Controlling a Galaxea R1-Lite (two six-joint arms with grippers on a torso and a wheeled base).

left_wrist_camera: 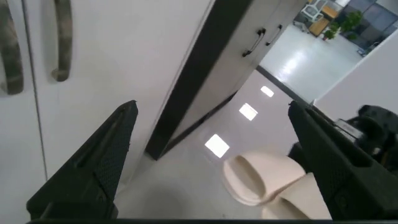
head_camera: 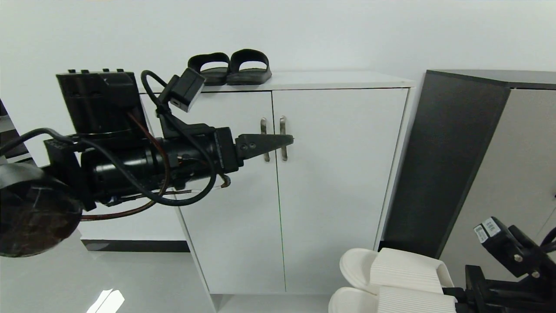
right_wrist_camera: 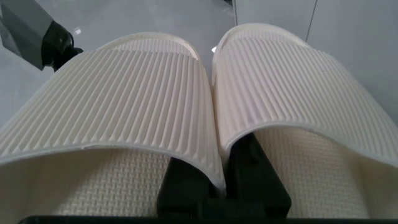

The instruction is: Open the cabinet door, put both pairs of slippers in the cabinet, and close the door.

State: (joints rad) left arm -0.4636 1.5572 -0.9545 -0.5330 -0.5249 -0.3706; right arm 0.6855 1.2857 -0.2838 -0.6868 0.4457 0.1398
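Little of the job was done: both doors of the cabinet (head_camera: 339, 174) were shut, and my left gripper (head_camera: 286, 140), its fingers spread apart, hung level with the door handles (head_camera: 283, 137) without holding either. My right gripper (head_camera: 454, 293) gripped the white slippers (head_camera: 399, 278) low beside the cabinet, while the black slippers (head_camera: 232, 67) lay on its top. Opening, stowing both pairs and closing remained. I could read no writing anywhere.

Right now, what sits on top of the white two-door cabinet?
A pair of black slide slippers sits on the white cabinet, near its left end; shut doors hide the inside.
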